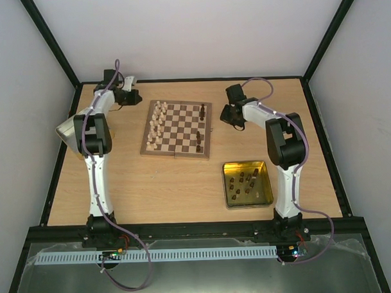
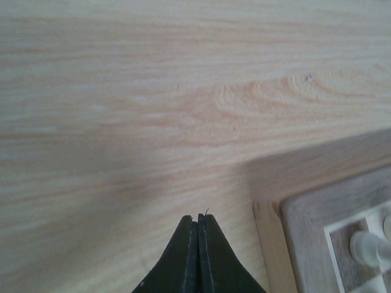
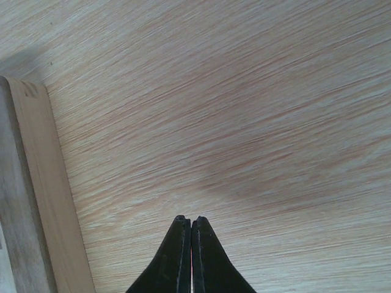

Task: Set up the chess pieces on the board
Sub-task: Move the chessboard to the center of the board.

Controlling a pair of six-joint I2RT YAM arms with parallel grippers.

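Left gripper (image 2: 198, 218) pinched shut, holding nothing, over the table (image 1: 171, 186) just left of the chessboard (image 1: 177, 128); right gripper (image 3: 187, 221) likewise closed and holding nothing, just right of it; cream chessmen (image 1: 157, 124) line the board's left side, a few dark chessmen (image 1: 200, 138) its right; more lie in the yellow tin (image 1: 269, 182), near right.

A lab test cell: white walls (image 1: 191, 31) and black framing (image 1: 50, 42) enclose a table (image 1: 171, 186).

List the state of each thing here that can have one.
Small square wooden chessboard: lying flat, partly set.
Cream wooden chess pieces: on the board's left side.
Yellow-gold rectangular tin: open.
Dark brown wooden chess pieces: few on the board, most in that tin.
Silver metal tin: mostly hidden, cannot tell.
Left arm's fingers: shut, empty.
Right arm's fingers: shut, empty.
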